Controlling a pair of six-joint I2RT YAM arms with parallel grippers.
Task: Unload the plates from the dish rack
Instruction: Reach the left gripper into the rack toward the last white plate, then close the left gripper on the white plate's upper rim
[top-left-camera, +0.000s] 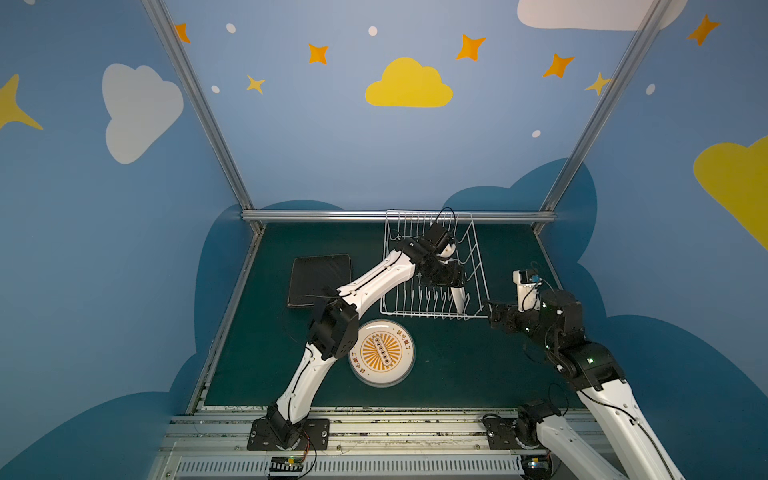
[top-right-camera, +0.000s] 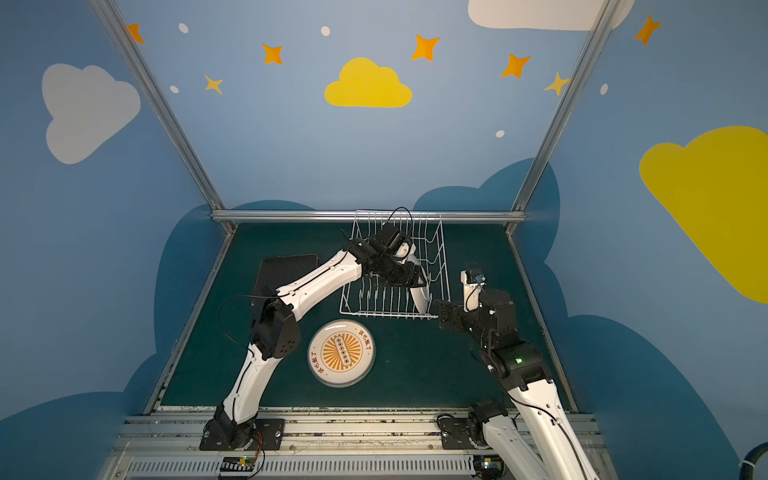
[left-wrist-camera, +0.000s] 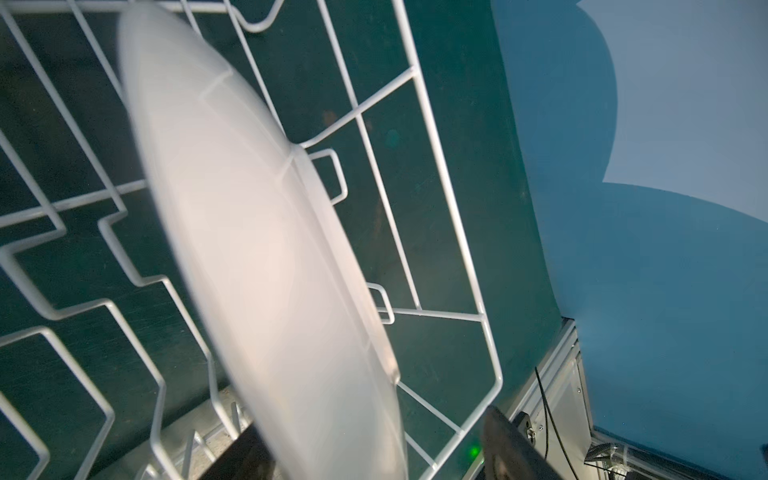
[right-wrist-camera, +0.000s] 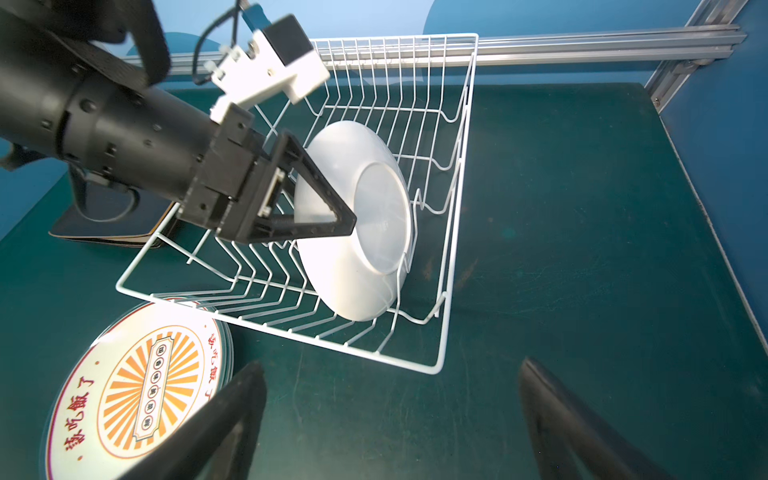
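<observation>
The white wire dish rack (top-left-camera: 415, 314) (top-right-camera: 374, 314) (right-wrist-camera: 291, 333) stands at the back of the green mat. One round white plate (top-left-camera: 458, 301) (top-right-camera: 420, 299) (left-wrist-camera: 249, 249) (right-wrist-camera: 365, 232) stands on edge between its prongs, near the rack's right end. My left gripper (top-left-camera: 455, 286) (top-right-camera: 411, 284) (left-wrist-camera: 374, 453) reaches down into the rack and straddles this plate's rim. It is open: one finger lies close against the plate, while a gap remains at the other finger (left-wrist-camera: 507, 449). My right gripper (top-left-camera: 490, 309) (top-right-camera: 440, 313) (right-wrist-camera: 389, 365) hovers open and empty by the rack's front right corner.
A round white plate with an orange sunburst centre (top-left-camera: 382, 353) (top-right-camera: 340, 353) (right-wrist-camera: 137, 395) lies face up on the mat in front of the rack. Black square plates (top-left-camera: 320, 280) (top-right-camera: 286, 274) (right-wrist-camera: 108, 232) lie face up to the rack's left. An aluminium rail (top-left-camera: 332, 215) runs behind the rack.
</observation>
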